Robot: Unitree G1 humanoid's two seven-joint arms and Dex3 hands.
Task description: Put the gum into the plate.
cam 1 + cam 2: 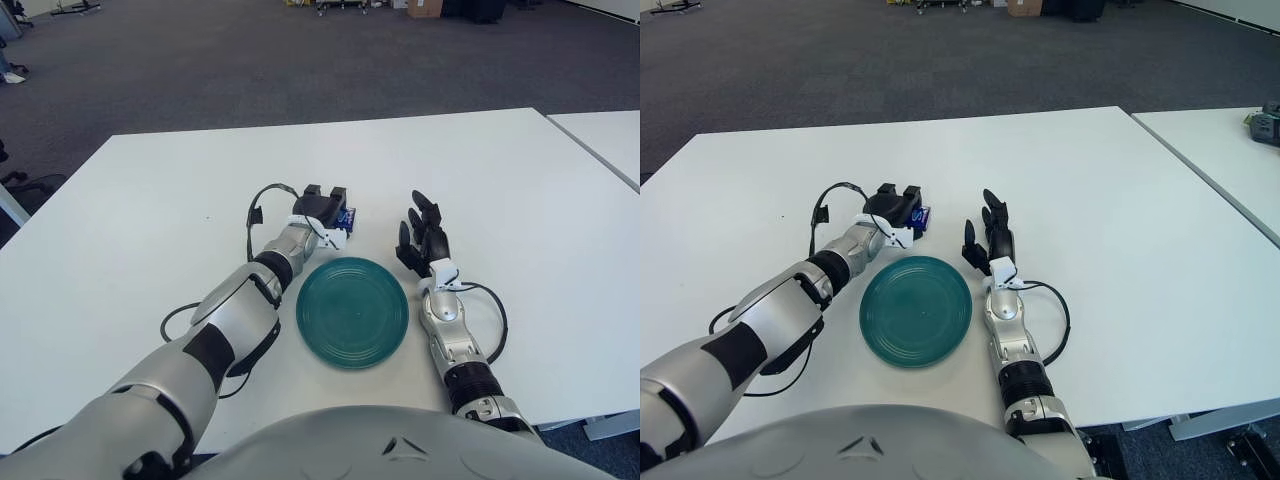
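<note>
Blue gum [347, 215]: sat mid-table, just beyond the teal plate [352, 311].
Left hand [322, 204]: fingers curled over it; firm grasp unclear.
Right hand [424, 238]: idle, fingers extended, beside plate's right.
Risk: shallow pinch could drop gum short of plate.

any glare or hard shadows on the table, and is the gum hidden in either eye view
Left eye view: the white table is evenly lit, without glare, with only soft shadow by the plate; the left hand covers most of the gum. Right eye view: the same soft light, a blue sliver of gum showing.
</note>
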